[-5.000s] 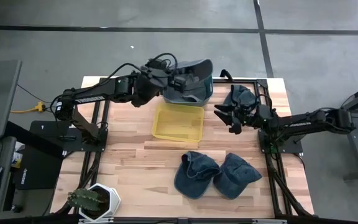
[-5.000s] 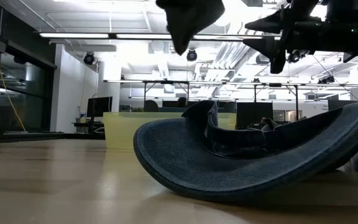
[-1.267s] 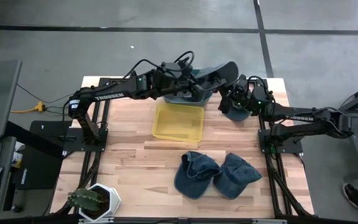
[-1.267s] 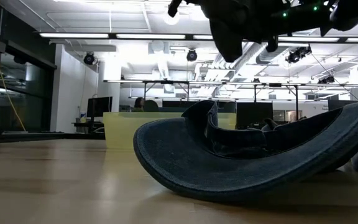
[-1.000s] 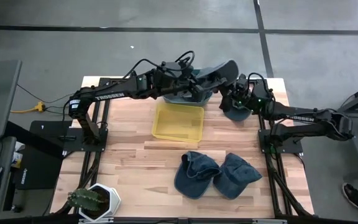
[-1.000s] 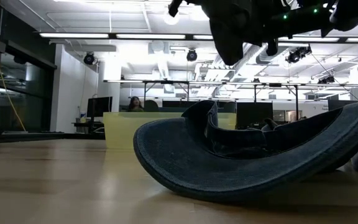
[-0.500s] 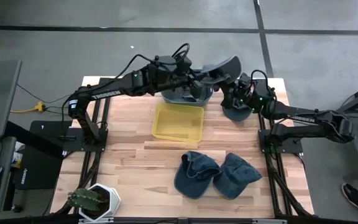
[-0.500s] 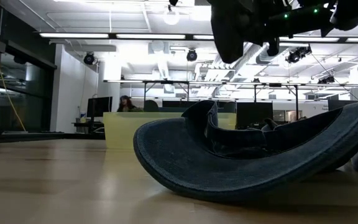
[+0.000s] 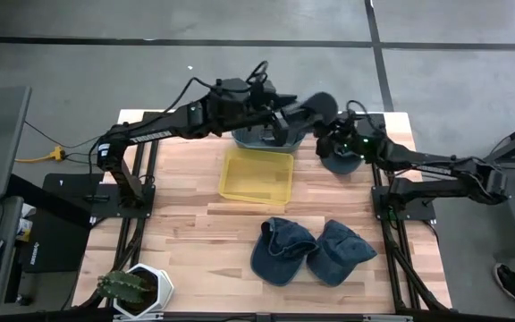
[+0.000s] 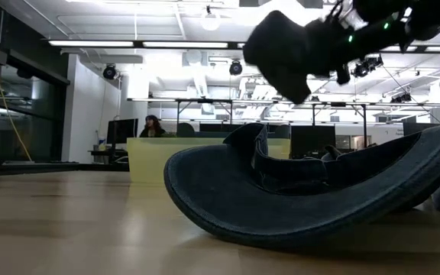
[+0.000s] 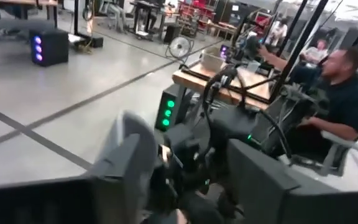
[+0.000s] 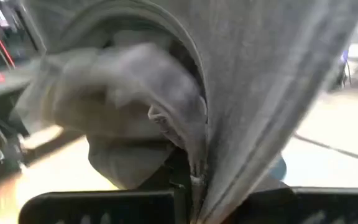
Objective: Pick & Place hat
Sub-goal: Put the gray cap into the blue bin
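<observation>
Above the tabletop (image 9: 186, 215), both arms reach inward; right gripper (image 9: 327, 134) fingers clamp the hat (image 9: 316, 106), left gripper (image 9: 280, 114) fingers parted beside it.

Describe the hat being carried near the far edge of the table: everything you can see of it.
The carried hat is a dark grey-blue cap of soft denim-like fabric, hanging in the air above the table's far edge, beyond the yellow tray. In the low view it shows as a dark, motion-blurred shape high up. The right gripper is shut on it; the right wrist view shows folds of cloth pinched between the fingertips and spreading out beyond them. The left gripper sits close beside it with fingers parted; contact cannot be told.
</observation>
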Controlling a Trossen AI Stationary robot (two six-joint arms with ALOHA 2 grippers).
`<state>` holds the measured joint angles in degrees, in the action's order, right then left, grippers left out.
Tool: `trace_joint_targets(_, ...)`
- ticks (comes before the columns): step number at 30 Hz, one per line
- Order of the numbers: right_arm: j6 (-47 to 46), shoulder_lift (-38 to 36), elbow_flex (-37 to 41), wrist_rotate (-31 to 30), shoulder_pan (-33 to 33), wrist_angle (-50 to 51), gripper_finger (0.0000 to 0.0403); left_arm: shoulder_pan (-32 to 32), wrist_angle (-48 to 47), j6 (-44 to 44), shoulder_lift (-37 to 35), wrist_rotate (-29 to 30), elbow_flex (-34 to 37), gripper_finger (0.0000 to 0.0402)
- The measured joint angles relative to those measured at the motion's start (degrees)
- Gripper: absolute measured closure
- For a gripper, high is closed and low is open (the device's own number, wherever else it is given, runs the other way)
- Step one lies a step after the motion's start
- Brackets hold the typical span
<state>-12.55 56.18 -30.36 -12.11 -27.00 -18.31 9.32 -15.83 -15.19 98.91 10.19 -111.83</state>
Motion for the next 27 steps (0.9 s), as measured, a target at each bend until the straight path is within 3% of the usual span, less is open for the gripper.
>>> trace_joint_targets(5,2.2,0.1,-1.9,4.7,-0.4,6.2,0.0375,0.0,-3.2,2.9,-2.7,2.6,0.1,0.0146)
trace_joint_targets(8,7.1,1.0,-5.9,6.3,-0.5,15.9,0.0375,0.0,-3.6,5.1,-4.8,3.8,-0.5,0.0142)
trace_joint_targets(13,16.3,3.9,-17.0,8.2,-1.3,29.5,0.0375,0.0,-15.4,5.5,-9.4,6.7,-0.4,0.0149)
trace_joint_targets(16,21.8,8.1,-24.0,9.4,-2.4,36.7,0.0375,0.0,-25.5,4.5,-12.1,7.4,0.2,0.0156)
trace_joint_targets(27,39.2,30.9,-51.1,11.7,-8.5,57.4,0.0375,0.0,-44.2,3.3,-14.3,11.5,0.0,0.0166)
